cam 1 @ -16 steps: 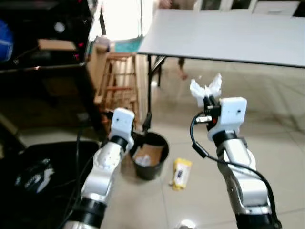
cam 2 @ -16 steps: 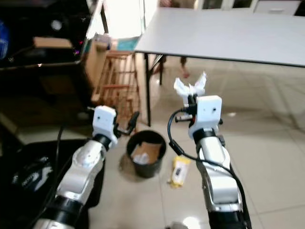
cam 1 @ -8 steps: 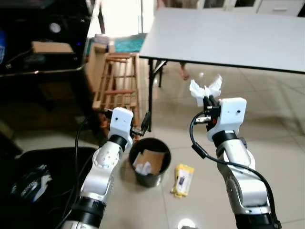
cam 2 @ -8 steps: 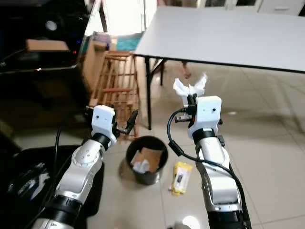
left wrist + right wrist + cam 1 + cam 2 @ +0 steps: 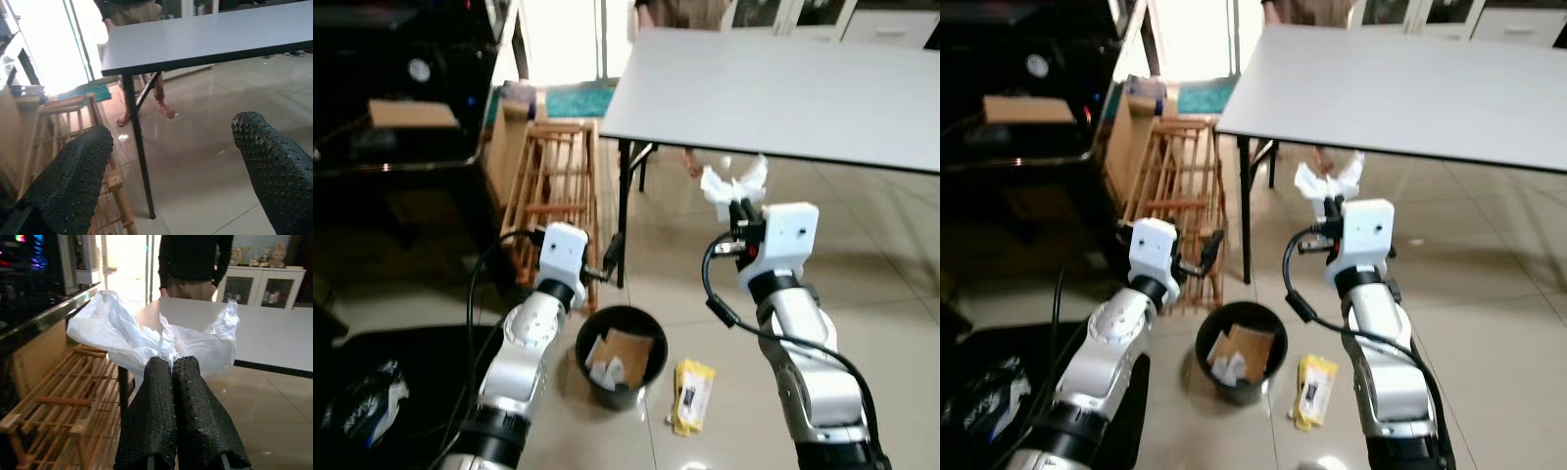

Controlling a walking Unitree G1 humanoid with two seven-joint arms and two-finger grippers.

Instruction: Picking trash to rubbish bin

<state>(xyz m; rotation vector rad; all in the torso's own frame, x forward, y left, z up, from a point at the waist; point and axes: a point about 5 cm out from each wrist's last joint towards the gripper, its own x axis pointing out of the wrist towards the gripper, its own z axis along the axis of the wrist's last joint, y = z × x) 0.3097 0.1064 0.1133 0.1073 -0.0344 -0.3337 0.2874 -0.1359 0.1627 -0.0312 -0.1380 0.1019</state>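
Tissue [image 5: 146, 340] pinched, right gripper [image 5: 171, 369]; writing unreadable.

Open air lies above the black rubbish bin [image 5: 620, 353], whose mouth is unobstructed though cardboard and paper sit inside. Around it stand a black table leg [image 5: 624, 213] and a wooden rack [image 5: 551, 191] behind, with a yellow packet [image 5: 691, 393] just beside it on the tiled floor [image 5: 881, 323]. The grey table [image 5: 783, 88] overhangs the space behind the right gripper [image 5: 740, 210], pinched on crumpled white paper [image 5: 732, 183].
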